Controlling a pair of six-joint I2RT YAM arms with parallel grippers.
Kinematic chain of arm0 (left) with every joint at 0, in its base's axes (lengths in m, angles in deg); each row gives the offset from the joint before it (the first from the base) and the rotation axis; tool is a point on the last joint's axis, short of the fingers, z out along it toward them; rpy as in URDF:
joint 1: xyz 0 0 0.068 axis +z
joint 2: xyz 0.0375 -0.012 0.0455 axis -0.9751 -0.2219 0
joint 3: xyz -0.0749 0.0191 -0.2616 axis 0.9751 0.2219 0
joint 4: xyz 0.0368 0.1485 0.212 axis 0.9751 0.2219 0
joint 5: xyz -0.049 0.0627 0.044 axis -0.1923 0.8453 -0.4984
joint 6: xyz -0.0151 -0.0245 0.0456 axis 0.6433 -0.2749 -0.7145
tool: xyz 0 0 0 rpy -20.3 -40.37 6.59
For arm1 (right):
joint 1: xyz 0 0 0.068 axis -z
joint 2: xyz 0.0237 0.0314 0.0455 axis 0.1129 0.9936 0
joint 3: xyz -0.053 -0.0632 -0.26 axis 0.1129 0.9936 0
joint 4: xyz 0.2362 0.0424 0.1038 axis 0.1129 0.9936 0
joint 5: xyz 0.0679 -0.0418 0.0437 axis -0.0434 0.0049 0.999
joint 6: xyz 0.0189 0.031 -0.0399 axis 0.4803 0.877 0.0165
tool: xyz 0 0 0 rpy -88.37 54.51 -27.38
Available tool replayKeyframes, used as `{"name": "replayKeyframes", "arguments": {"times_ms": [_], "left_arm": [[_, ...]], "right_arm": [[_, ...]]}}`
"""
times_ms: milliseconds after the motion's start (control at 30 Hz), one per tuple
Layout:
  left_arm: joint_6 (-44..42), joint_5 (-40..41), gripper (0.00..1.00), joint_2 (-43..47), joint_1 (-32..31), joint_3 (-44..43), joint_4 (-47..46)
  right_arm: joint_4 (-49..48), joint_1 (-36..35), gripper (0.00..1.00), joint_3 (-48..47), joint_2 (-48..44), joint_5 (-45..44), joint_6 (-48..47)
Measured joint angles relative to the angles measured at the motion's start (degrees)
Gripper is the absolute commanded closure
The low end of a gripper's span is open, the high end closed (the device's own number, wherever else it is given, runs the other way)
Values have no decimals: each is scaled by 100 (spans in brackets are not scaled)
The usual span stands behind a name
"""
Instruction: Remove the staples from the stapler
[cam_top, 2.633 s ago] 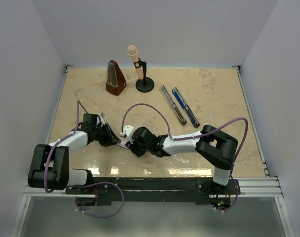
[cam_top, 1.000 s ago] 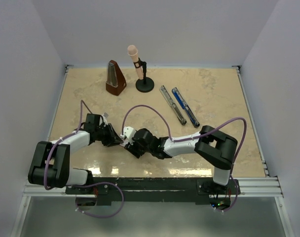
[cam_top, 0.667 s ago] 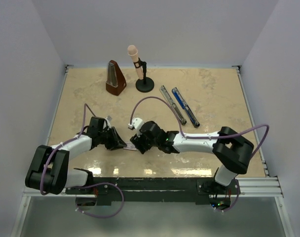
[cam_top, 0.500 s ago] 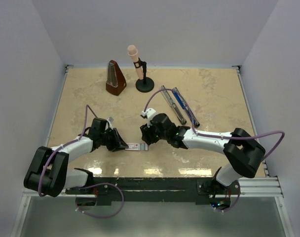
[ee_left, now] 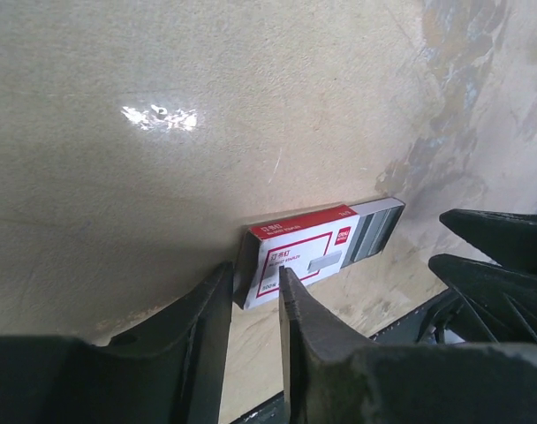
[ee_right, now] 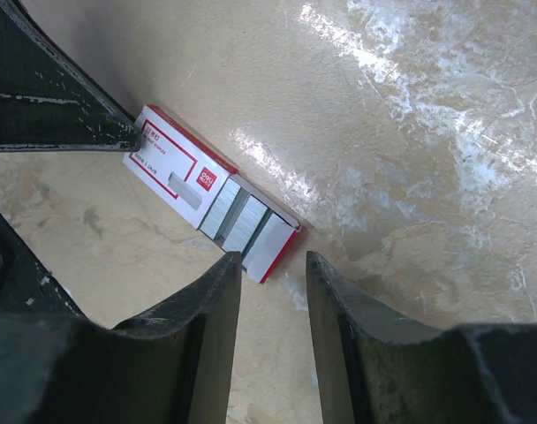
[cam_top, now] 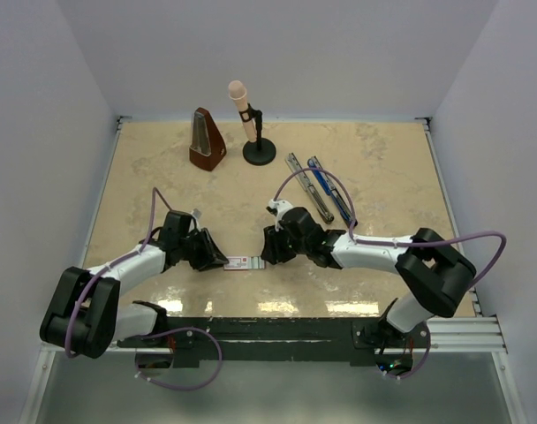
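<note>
The small white box (cam_top: 243, 262) with red print lies flat on the table, its tray slid out at the right end. Grey ribbed staples (ee_right: 238, 216) sit in that tray and also show as staples (ee_left: 373, 234) in the left wrist view. My left gripper (ee_left: 255, 274) is slightly open around the box's left end (ee_left: 251, 283), one fingertip over its top. My right gripper (ee_right: 273, 258) is open and empty, just short of the tray end. The blue-and-black stapler (cam_top: 332, 193) lies opened at the back right, its silvery rail (cam_top: 306, 187) beside it, away from both grippers.
A brown metronome (cam_top: 206, 141) and a pink microphone (cam_top: 248, 119) on a black stand stand at the back of the table. White walls close in the left, right and far sides. The two grippers face each other near the front edge.
The right gripper has let go of the box, drawn back to the right and narrowed its jaws. The left gripper's jaws have eased apart. The box now rests on the table.
</note>
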Motion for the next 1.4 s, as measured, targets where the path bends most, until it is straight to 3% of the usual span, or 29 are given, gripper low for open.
{"name": "replayKeyframes", "arguments": {"times_ms": [700, 1400], "left_arm": [[-103, 153, 82, -2, 0, -52, 166], [-81, -26, 84, -2, 0, 24, -42]], "right_arm": [[-140, 4, 69, 7, 444, 59, 269], [-426, 4, 76, 76, 568, 310, 409]]}}
